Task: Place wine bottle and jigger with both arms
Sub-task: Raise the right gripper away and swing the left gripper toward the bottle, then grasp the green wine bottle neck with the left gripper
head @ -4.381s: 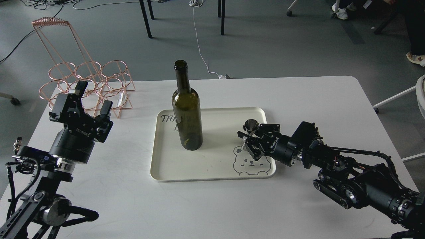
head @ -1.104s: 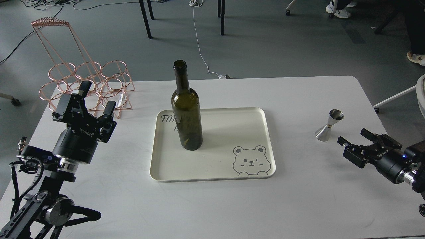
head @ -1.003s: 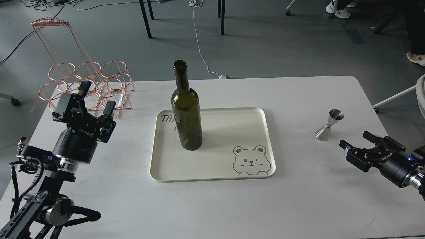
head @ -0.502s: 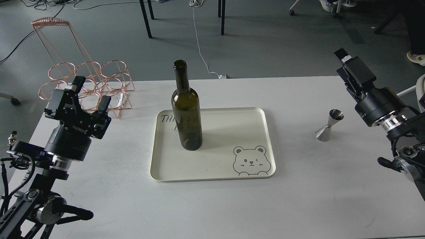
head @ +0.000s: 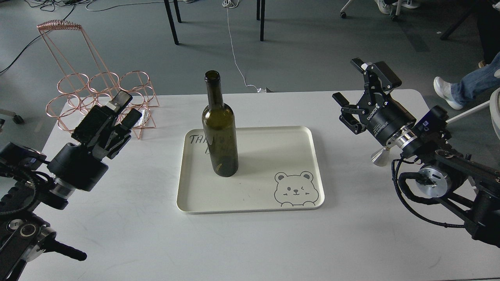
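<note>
The wine bottle (head: 220, 132) is dark olive-green and stands upright at the back left of the cream tray (head: 254, 195). The silver jigger (head: 379, 156) stands on the table to the right of the tray; only its lower cone shows, and my right wrist hides the rest. My right gripper (head: 347, 81) is open and empty, raised above the table just left of and beyond the jigger. My left gripper (head: 130, 105) is open and empty. It is left of the tray, points up and to the right, and is well apart from the bottle.
A copper wire bottle rack (head: 102, 90) stands at the table's back left corner, just behind my left gripper. A bear drawing (head: 295, 189) marks the tray's front right corner. A person's leg (head: 465, 88) shows beyond the table's right edge.
My right gripper took the jigger from the tray, set it on the table to the right, let go, and rose to stand over it. My left gripper turned toward the right.
</note>
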You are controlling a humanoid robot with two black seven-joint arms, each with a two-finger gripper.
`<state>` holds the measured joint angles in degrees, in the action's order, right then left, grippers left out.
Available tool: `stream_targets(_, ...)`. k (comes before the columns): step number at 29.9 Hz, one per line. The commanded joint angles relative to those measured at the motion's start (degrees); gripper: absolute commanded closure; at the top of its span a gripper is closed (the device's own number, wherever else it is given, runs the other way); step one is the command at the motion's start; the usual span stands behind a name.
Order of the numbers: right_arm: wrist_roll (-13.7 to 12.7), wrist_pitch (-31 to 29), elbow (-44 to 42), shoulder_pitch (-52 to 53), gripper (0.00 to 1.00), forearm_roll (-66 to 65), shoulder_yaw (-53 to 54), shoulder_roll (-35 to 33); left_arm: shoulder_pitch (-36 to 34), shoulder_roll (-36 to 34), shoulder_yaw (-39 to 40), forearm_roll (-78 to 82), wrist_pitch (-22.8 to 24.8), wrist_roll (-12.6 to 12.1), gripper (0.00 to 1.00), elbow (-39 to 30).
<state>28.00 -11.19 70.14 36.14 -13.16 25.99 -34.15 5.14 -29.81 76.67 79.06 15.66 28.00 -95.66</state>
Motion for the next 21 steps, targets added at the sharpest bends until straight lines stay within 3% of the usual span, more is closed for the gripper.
stream_targets(1, 0.0, -4.2, -1.7, -3.0, 0.01, -0.4, -0.2, 0.8, -1.1, -4.0, 0.1, 13.2, 0.1, 0.0, 0.02, -1.5)
stream_targets(6, 0.0, -4.2, -1.7, -4.4, 0.01, -0.8, -0.1, 0.9, -7.8, -8.9, -0.1, 30.7, 0.1, 0.0, 0.02, -1.5)
stream_targets(10, 0.0, -4.1, -1.7, -4.5, 0.01, -1.0, -0.1, 1.1, -13.8, -11.2, -2.5, 35.3, 0.2, 0.0, 0.02, -1.3)
stream_targets(21, 0.0, -3.9, -1.7, -5.6, 0.01, -1.1, 1.4, 1.5, -29.0, -9.2, -15.0, 42.4, 0.1, 0.0, 0.02, 4.9)
